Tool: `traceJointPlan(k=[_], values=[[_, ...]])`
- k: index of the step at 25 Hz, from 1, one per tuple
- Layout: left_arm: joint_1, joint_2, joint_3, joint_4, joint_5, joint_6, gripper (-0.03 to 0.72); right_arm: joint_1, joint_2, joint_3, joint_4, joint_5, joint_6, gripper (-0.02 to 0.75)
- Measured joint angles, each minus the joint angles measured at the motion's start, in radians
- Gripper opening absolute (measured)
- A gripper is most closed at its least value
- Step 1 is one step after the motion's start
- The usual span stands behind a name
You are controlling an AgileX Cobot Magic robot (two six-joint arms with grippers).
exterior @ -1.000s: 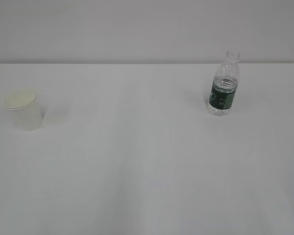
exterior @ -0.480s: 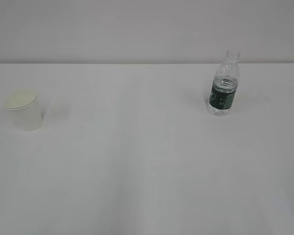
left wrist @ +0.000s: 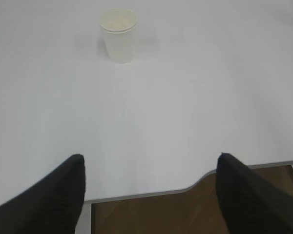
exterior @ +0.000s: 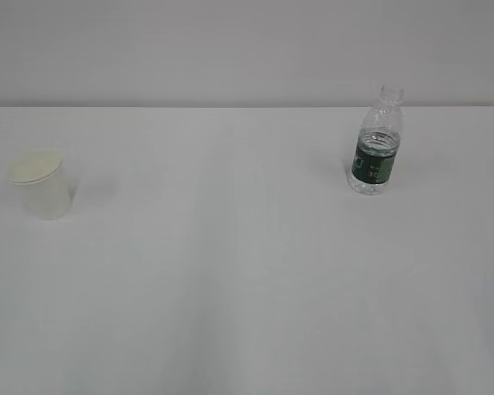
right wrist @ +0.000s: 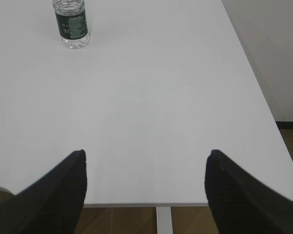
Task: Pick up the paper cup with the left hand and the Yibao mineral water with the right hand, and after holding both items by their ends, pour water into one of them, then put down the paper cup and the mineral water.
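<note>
The paper cup (exterior: 39, 185) stands upright at the left of the white table (exterior: 247, 271); it also shows in the left wrist view (left wrist: 118, 34), far ahead. The Yibao mineral water bottle (exterior: 376, 146), clear with a green label and no cap, stands upright at the right; the right wrist view shows it (right wrist: 71, 22) at the top left. My left gripper (left wrist: 151, 163) is open and empty over the table's near edge. My right gripper (right wrist: 145, 158) is open and empty over the near edge too. Neither arm shows in the exterior view.
The table's near edge (left wrist: 146, 193) has a curved cut-out over a brown floor (left wrist: 151, 214). Its right edge (right wrist: 263, 97) runs beside a grey wall. A white table leg (right wrist: 163, 220) shows below the edge.
</note>
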Motion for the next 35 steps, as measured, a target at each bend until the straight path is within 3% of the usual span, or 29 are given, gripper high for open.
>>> traceJointPlan(k=[12,17,25,35], values=[[0.000,0.000,0.000,0.000,0.000,0.000,0.593,0.000,0.000,-0.009,0.000,-0.011,-0.005,0.571],[0.000,0.000,-0.002,0.000,-0.009,0.000,0.593,0.000,0.000,-0.036,0.002,-0.100,-0.011,0.571],[0.000,0.076,-0.031,-0.063,-0.220,0.000,0.593,0.000,0.079,-0.036,0.043,-0.174,-0.013,0.571],[0.000,0.349,-0.031,-0.135,-0.462,0.002,0.593,0.000,0.286,-0.014,0.149,-0.430,-0.012,0.571]])
